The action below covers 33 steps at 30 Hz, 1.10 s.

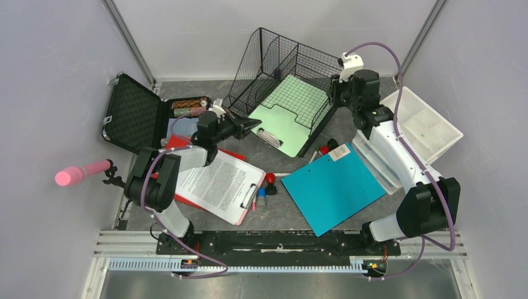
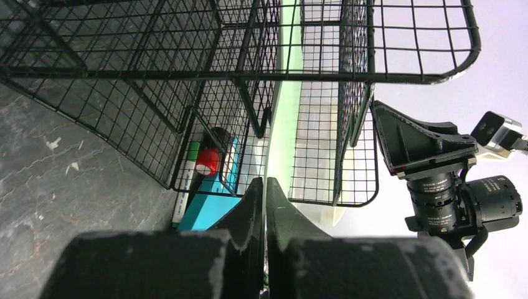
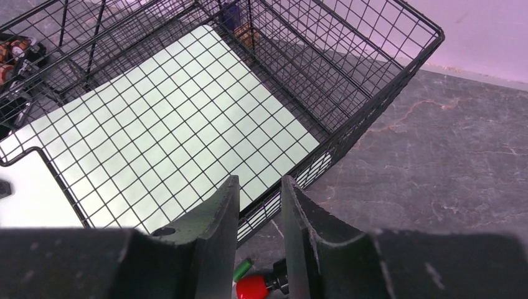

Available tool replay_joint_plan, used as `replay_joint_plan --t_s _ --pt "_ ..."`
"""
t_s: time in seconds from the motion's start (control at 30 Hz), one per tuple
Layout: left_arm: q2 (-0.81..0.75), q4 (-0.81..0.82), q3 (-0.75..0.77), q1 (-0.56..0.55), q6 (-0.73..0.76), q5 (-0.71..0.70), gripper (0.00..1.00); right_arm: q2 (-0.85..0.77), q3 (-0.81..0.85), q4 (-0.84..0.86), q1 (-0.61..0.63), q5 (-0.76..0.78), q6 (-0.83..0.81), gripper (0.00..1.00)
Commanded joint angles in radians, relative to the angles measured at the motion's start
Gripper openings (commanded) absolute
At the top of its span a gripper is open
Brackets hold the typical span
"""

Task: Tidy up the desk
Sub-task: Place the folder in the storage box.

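On the desk's (image 1: 283, 213) far side, the stiff, probably light wire basket (image 1: 283, 68) suits a rim grip; the right gripper (image 3: 260, 212) stands slightly apart at that rim, the left gripper (image 2: 264, 205) pressed together.

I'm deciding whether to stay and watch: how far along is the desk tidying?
Early. Done: the green clipboard lies partly in the wire basket. In hand: the right gripper straddles the basket's wall, jaws apart; the left gripper, shut, is at the clipboard's edge. Left: the teal clipboard, the clipboard with the printed sheet and the small markers lie loose on the desk.
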Motion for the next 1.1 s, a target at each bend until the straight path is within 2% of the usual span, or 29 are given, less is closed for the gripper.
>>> replay_joint_plan --t_s 0.0,0.13,0.3,0.5,0.53,0.57,0.63,0.8,0.93,1.07 --pt "0.083 0.066 0.129 -0.038 -0.004 -0.138 0.02 0.03 -0.035 -0.022 0.033 -0.141 0.008 0.35" --pt "0.124 0.071 0.168 -0.052 -0.003 -0.139 0.04 0.021 -0.049 -0.022 0.033 -0.141 0.005 0.34" --pt "0.14 0.102 0.159 -0.058 -0.005 -0.115 0.2 0.003 -0.079 -0.015 0.033 -0.143 0.003 0.32" --pt "0.06 0.1 0.067 -0.052 0.048 -0.087 0.35 -0.002 -0.082 -0.015 0.033 -0.139 -0.006 0.32" --pt "0.047 0.096 0.05 -0.048 0.055 -0.084 0.41 -0.002 -0.082 -0.014 0.033 -0.138 -0.008 0.32" --pt "0.033 0.096 0.035 -0.043 0.062 -0.076 0.52 -0.003 -0.082 -0.016 0.034 -0.138 -0.01 0.32" --pt "0.009 0.099 0.012 -0.029 0.066 -0.061 0.64 -0.004 -0.083 -0.016 0.033 -0.134 -0.012 0.32" --pt "-0.044 0.113 -0.032 -0.005 0.088 -0.008 0.86 -0.01 -0.081 -0.018 0.033 -0.124 -0.026 0.32" --pt "-0.062 0.116 -0.06 -0.004 0.095 0.026 0.92 -0.008 -0.081 -0.019 0.033 -0.123 -0.031 0.32" --pt "-0.095 0.076 -0.102 -0.014 0.125 0.029 0.92 -0.002 -0.082 -0.02 0.033 -0.124 -0.035 0.31"
